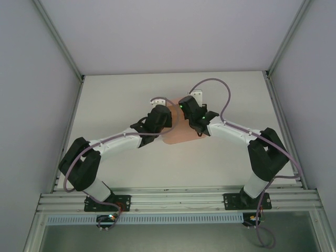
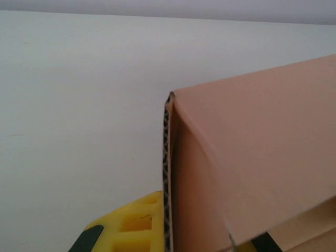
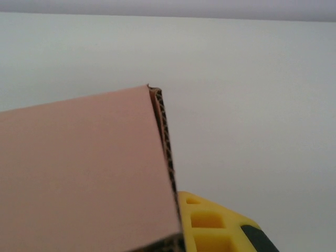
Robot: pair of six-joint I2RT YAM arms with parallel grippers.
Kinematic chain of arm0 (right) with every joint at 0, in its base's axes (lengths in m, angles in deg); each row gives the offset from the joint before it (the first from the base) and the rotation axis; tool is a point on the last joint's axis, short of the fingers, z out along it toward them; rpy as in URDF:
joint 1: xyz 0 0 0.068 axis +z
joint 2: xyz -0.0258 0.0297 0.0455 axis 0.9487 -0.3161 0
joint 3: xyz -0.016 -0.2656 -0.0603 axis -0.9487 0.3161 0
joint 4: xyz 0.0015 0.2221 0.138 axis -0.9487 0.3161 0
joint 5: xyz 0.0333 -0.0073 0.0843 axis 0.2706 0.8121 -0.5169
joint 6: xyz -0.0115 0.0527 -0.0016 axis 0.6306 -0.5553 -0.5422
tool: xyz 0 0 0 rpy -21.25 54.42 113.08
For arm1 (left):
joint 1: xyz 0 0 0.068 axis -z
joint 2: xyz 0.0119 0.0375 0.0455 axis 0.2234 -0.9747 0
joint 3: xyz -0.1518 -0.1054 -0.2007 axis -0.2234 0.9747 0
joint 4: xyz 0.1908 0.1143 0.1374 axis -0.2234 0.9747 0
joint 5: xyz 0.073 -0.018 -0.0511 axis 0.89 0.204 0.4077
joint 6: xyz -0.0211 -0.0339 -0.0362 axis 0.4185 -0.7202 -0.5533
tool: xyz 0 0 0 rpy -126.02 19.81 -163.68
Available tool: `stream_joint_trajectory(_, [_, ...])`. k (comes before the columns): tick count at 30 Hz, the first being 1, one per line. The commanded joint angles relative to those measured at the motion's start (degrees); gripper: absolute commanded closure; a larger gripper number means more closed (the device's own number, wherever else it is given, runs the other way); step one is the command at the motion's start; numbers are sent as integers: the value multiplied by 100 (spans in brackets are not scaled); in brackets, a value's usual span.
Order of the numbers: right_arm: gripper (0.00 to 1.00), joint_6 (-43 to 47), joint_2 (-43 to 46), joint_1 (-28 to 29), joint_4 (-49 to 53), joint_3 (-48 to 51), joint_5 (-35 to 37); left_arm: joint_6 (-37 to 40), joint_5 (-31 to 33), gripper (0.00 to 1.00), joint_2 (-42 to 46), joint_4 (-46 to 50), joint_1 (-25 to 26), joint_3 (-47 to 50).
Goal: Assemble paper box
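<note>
The left hand (image 1: 160, 119) and right hand (image 1: 193, 116) each pinch a wall of the paper box (image 1: 180, 134) mid-tabletop (image 1: 131, 89), where uneven pulling could buckle the card or slip a grip.

paper box (image 2: 262, 157) plain salmon-pink, brown fluted edge; table (image 1: 131, 163) white

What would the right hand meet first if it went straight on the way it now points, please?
The right hand is shut on the paper box, so that card is first. Beyond its edge the way looks free over the table to the back wall, though depth is unclear.
</note>
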Motion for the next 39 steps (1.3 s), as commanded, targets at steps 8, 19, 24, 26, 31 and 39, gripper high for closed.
stream_joint_trajectory(8, [100, -619, -114, -518, 1322, 268, 2436, -447, 369, 100, 194, 392, -133, -59])
stream_joint_trajectory(19, [100, -405, -381, -231, 764, 40, 2525, -640, 93, 100, -16, 367, -86, -222])
stream_joint_trajectory(24, [80, 965, 200, -166, -1712, 1060, 361, -593, -14, 100, -75, 374, -71, -267])
stream_joint_trajectory(26, [73, 961, 463, -169, -2073, 1335, -150, -545, -56, 100, -91, 350, -73, -262])
stream_joint_trajectory(31, [71, 1062, 981, -220, -1875, 1504, -454, -331, -235, 100, -76, 208, -46, -215])
stream_joint_trajectory(39, [63, 1073, 1505, -682, -2377, 1947, -2165, -215, -354, 100, -50, 112, -34, -181])
